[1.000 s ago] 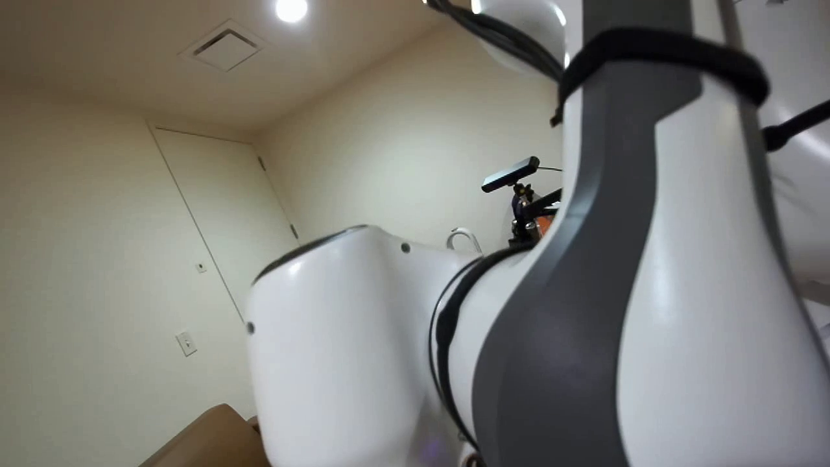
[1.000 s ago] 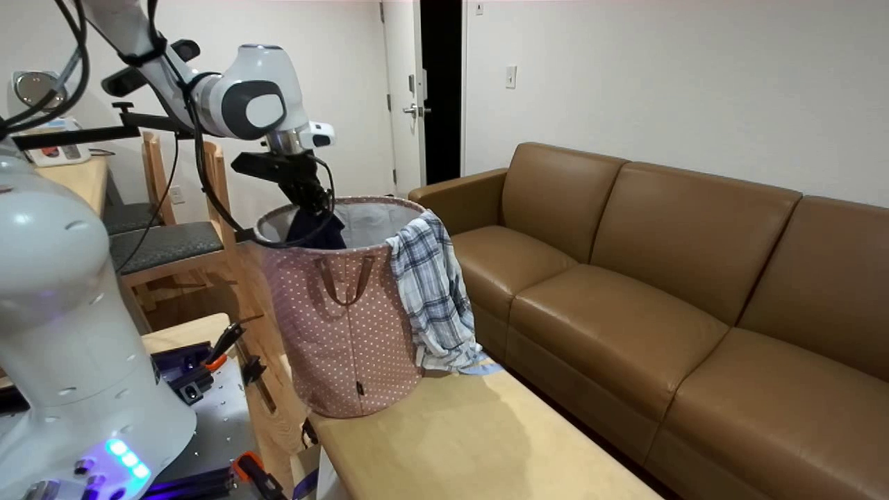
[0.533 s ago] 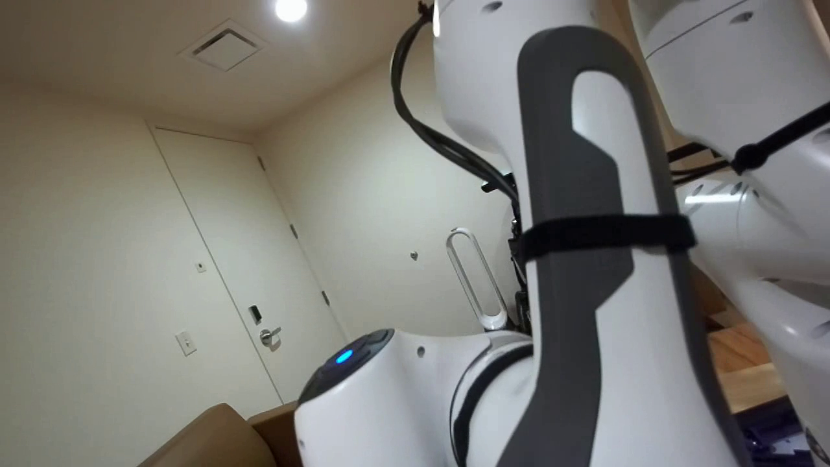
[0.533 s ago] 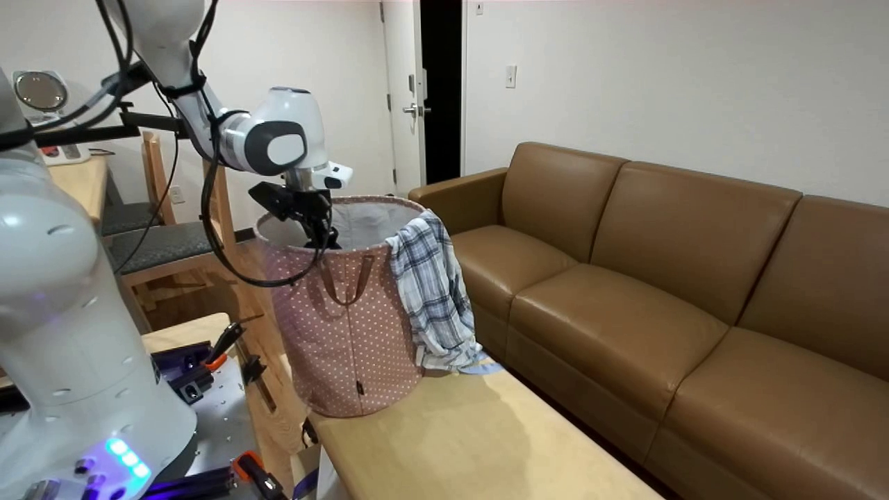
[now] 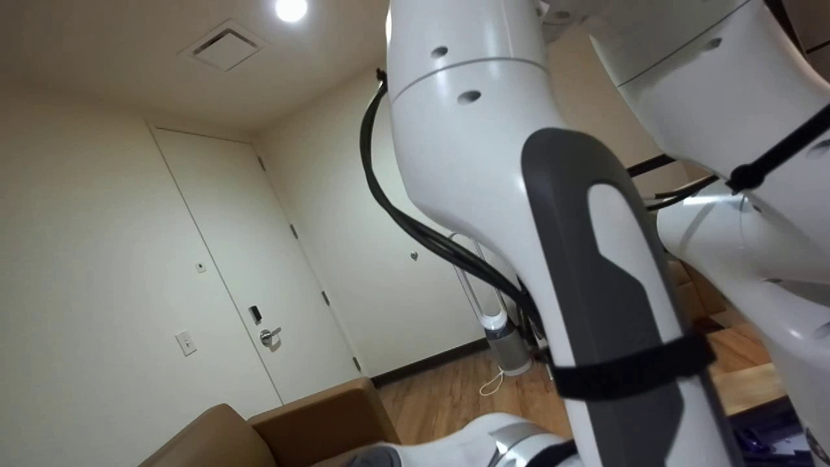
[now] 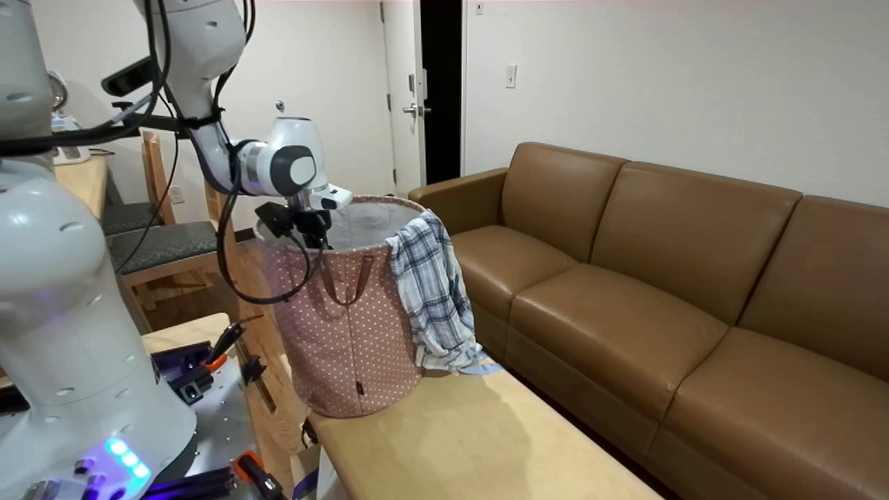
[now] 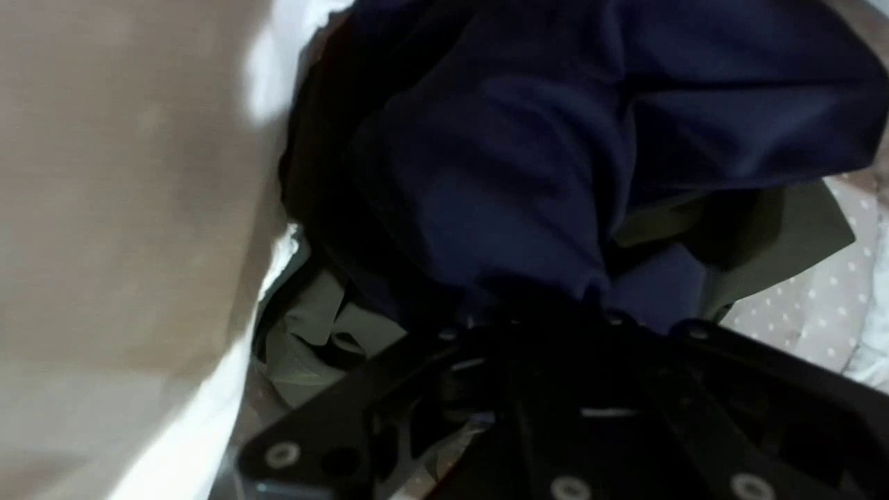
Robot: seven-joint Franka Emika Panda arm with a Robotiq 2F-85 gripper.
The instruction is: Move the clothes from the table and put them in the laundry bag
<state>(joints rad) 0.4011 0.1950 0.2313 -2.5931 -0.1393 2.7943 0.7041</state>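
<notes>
Navy cloth [image 7: 486, 194]: clamped in the hand [image 7: 524, 319], bunched right at its tips and, in the wrist view, spreading out past them in dark folds.
Hand: together on that cloth, lowered into the mouth of the laundry bag [image 6: 351, 333], on its left side (in an exterior view the near rim hides the tips).
Olive cloth [image 7: 785, 243]: partly covered by the navy cloth, showing past it on either side; whether the hand touches it I cannot tell.
Plaid shirt [image 6: 434, 292]: draped over the bag's right rim, to the right of the hand and apart from it, hanging down the outside.
Pale blue cloth [image 6: 484, 366]: a small patch at the shirt's lower end, just above or on the desk [image 6: 486, 437], I cannot tell which.
Laundry bag: pink with white dots, upright at the desk's far end.
Sofa [image 6: 604, 305]: brown, on the right, beyond the desk.
</notes>
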